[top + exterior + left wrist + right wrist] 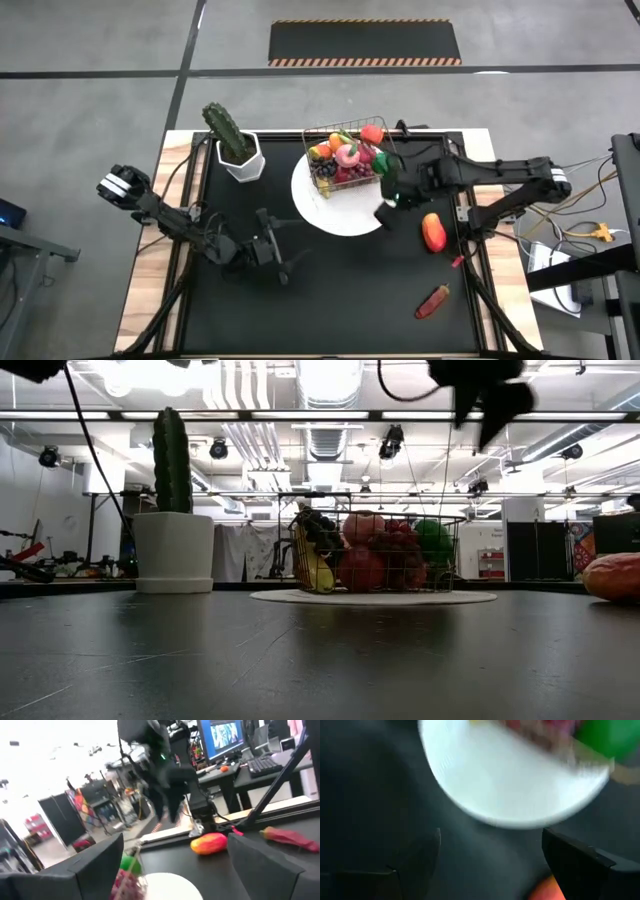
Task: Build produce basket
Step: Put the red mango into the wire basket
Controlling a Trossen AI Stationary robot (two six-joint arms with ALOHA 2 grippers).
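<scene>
- The basket (348,160) sits on a white plate (335,215) near the back edge of the tabletop, already full of toy fruit.
- The right gripper (390,205) hangs open and empty just above the plate's right rim.
- An orange-red fruit (433,232) lies on the tabletop just beside it, toward the right edge.
- A long red piece (433,301) lies nearer the front right corner, slanted.
- The left gripper (283,255) waits open over the middle of the tabletop, left of centre, farther from both.
- The right arm is likely the one to pick next.
</scene>
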